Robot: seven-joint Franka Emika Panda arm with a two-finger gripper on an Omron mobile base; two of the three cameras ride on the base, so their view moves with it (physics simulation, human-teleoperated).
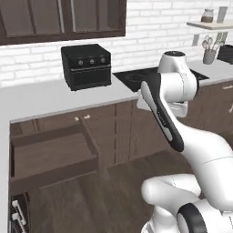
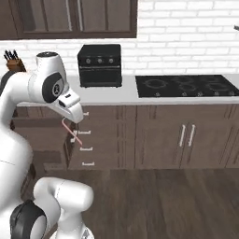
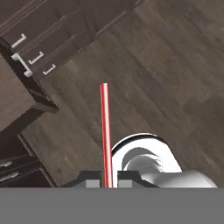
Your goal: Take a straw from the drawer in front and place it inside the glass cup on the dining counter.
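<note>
- Holding the straw [image 3: 105, 131] tight: in the hand view the gripper [image 3: 106, 183] has its two dark fingertips [image 3: 89, 183] pinched narrow on the lower end of that thin pinkish-red stick.
- And the straw runs straight up the hand view from between the tips, over dark wooden floor [image 3: 166, 70].
- From the right base view, the straw [image 2: 70, 131] shows as a thin pink line slanting down and to the right beneath the white hand, in front of the dark cabinet fronts.
- The gripper [image 2: 65, 120] in that view is tucked under the hand, so its fingers are too small to make out there.
- Over to the drawer [image 1: 50, 159]: it stands pulled out in the left base view, a wide, shallow dark brown box below the white worktop [image 1: 41, 98]; I cannot make out anything lying in it.
- In the hand view, the drawer [image 3: 17, 100] sits at the left edge, well apart from the straw.
- The arm [image 1: 177, 113] is raised up in the left base view, its hand pointing down in front of the cabinets to the right of the open drawer.
- On the worktop, a black toaster oven [image 1: 86, 66] stands against the white brick wall, with a black cooktop [image 2: 186, 85] to its right.
- Up at the left of the right base view, a knife block [image 2: 13, 60] peeks from behind the arm.
- Small silver drawer handles [image 2: 86, 148] stack in a column just beside the straw in the right base view.
</note>
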